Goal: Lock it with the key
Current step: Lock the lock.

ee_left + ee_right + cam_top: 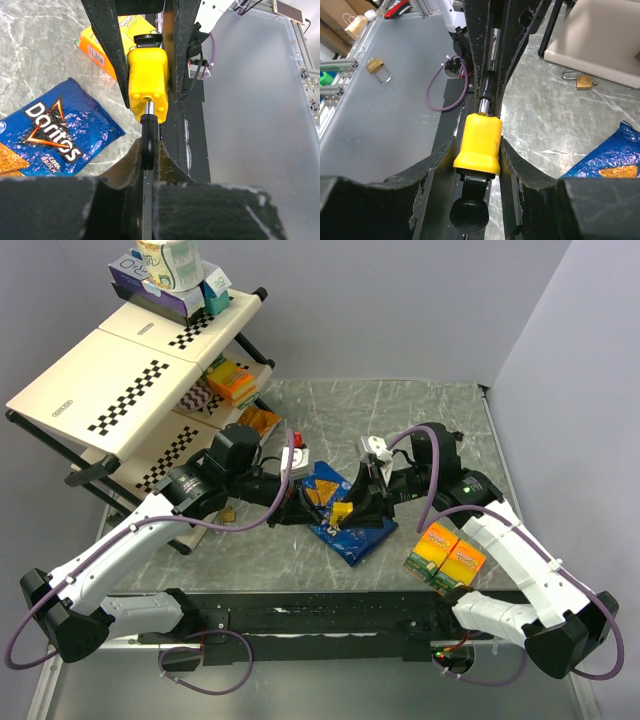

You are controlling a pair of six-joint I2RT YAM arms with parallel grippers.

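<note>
A yellow padlock hangs in the air between both arms above the Doritos bag. My right gripper is shut on the padlock's yellow body. A key with a black head sticks out of the body's near end. My left gripper is shut on the key's black head, with the yellow body just beyond its fingertips. In the top view the left gripper and the right gripper face each other.
Orange snack boxes lie at the right front. A brass padlock lies by the rack's foot, and another lies on the grey surface off the table. A cream shelf rack with boxes stands at the left.
</note>
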